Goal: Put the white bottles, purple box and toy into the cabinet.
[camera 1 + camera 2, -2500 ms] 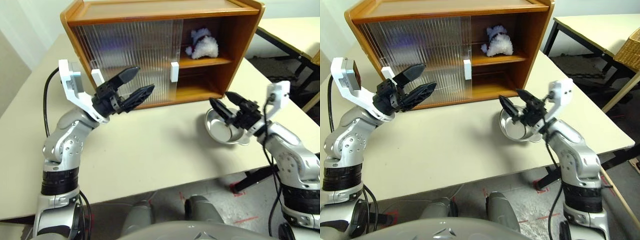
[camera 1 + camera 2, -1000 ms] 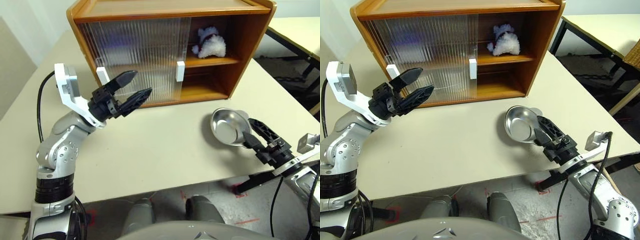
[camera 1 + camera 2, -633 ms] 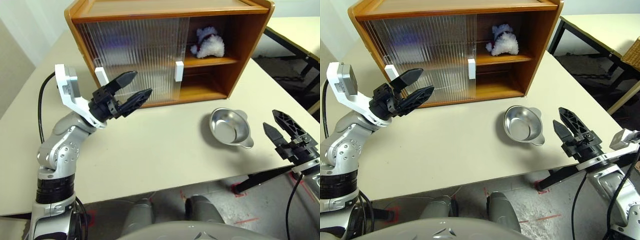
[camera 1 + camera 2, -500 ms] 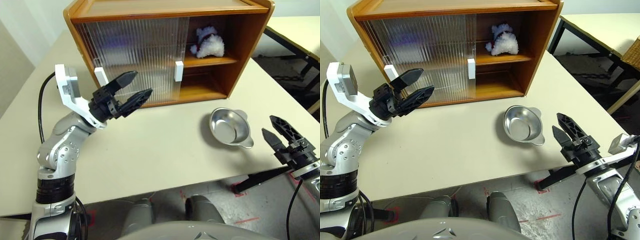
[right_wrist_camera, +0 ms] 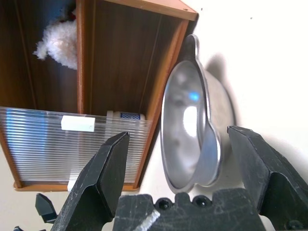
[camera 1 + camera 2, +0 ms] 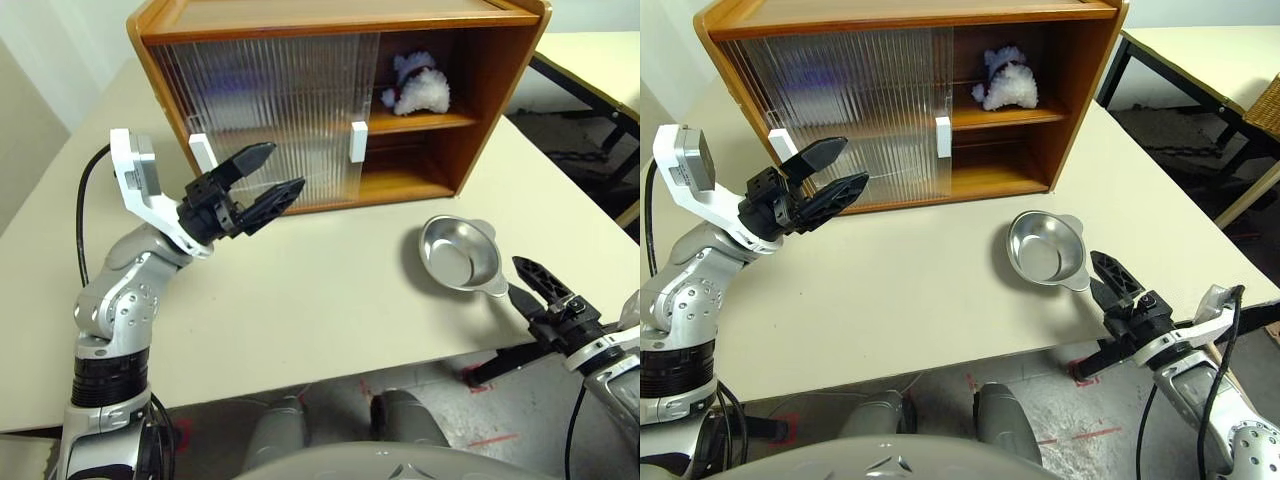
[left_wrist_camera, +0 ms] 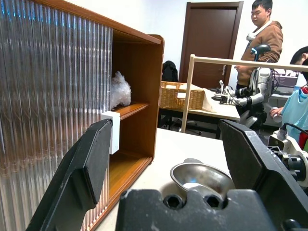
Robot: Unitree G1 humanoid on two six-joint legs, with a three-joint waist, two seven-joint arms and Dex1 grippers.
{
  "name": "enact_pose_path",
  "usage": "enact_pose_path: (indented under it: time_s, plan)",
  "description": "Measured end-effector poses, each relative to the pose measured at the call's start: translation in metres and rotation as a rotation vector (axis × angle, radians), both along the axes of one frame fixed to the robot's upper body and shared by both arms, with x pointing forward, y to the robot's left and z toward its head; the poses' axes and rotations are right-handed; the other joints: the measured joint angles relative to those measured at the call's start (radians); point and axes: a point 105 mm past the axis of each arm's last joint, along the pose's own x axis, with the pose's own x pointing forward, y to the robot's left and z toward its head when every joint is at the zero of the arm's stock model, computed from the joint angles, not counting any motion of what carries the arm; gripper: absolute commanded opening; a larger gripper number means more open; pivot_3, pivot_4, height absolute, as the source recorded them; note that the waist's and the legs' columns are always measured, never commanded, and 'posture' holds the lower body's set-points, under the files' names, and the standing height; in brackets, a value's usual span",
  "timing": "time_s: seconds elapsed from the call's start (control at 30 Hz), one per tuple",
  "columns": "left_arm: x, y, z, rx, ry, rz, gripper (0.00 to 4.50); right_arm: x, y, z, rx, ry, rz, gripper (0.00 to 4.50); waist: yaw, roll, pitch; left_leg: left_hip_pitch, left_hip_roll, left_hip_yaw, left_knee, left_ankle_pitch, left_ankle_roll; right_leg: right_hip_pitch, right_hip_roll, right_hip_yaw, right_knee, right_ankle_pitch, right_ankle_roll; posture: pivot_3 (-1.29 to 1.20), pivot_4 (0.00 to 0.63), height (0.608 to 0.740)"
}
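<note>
**Toy on the shelf, both grippers empty**

Cream table carried the wooden cabinet at its far side, ribbed doors slid to the robot's left. On the upper shelf, in the open right half, sat the toy. A white bottle showed low inside the cabinet, behind the door edge. The left gripper hung in front of the doors, fingers spread wide, holding nothing. A steel bowl stood nearer the table's right edge, and the right gripper hovered just beside it, wide open, empty.
</note>
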Motion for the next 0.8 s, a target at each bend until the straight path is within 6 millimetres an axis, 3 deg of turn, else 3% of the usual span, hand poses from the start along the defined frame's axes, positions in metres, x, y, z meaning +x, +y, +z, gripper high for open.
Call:
enact_pose_path:
  time_s: [0.37, 0.8]
  plan:
    - [0.000, 0.000, 0.000, 0.000, 0.000, 0.000, 4.50, -0.015, -0.006, -0.021, 0.018, 0.055, 0.054, 4.47, 0.000, -0.001, 0.001, 0.000, 0.000, 0.000, 0.000, 0.000, 0.000, 0.000, 0.000, 0.000, 0.000, 0.000, 0.000, 0.00, 0.028, 0.740]
    - [0.000, 0.000, 0.000, 0.000, 0.001, 0.002, 4.50, -0.014, -0.003, -0.023, 0.059, 0.015, 0.122, 4.47, 0.000, -0.001, 0.002, 0.000, 0.000, 0.000, 0.000, 0.000, 0.000, 0.000, 0.000, 0.000, 0.000, 0.000, 0.000, 0.00, 0.027, 0.740]
